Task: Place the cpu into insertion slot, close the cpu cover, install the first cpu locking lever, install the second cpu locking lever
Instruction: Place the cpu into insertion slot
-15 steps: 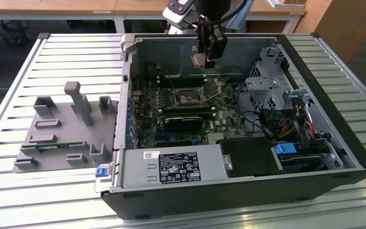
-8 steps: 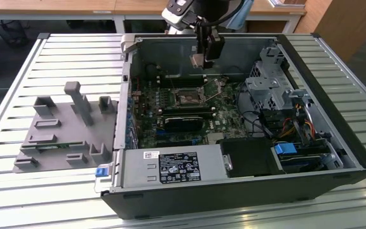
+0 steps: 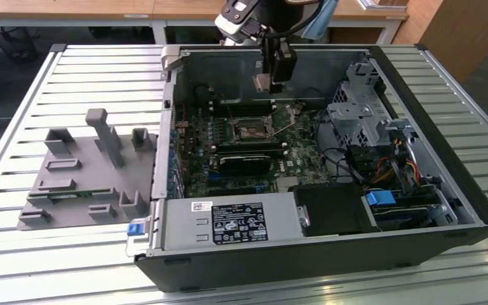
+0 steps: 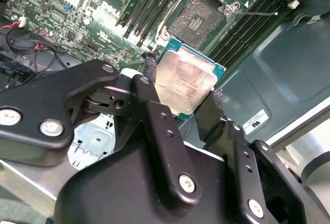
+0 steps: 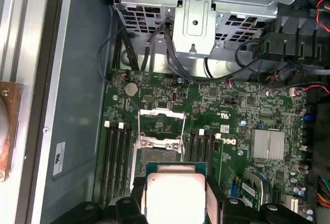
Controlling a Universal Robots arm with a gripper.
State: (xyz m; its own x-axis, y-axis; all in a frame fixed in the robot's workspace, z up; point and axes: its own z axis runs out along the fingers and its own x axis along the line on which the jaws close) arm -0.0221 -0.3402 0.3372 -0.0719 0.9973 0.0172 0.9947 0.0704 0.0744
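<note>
Exterior view is showing the arm reaching down into the open computer case [image 3: 312,270], with its pincer [image 3: 264,81] hanging above the motherboard [image 3: 200,136]. In the second wrist view, the black fingers [image 4: 148,72] are pinching the cpu [image 4: 185,82] by two opposite edges. Its silvery-beige face is tilting toward the camera, with a green border showing around it. The cpu is hovering clear of the insertion slot [image 4: 198,20], whose dark centre is lying bare between the memory slots [image 4: 242,28]. The case is sitting on a slatted worktop [image 3: 100,70].
</note>
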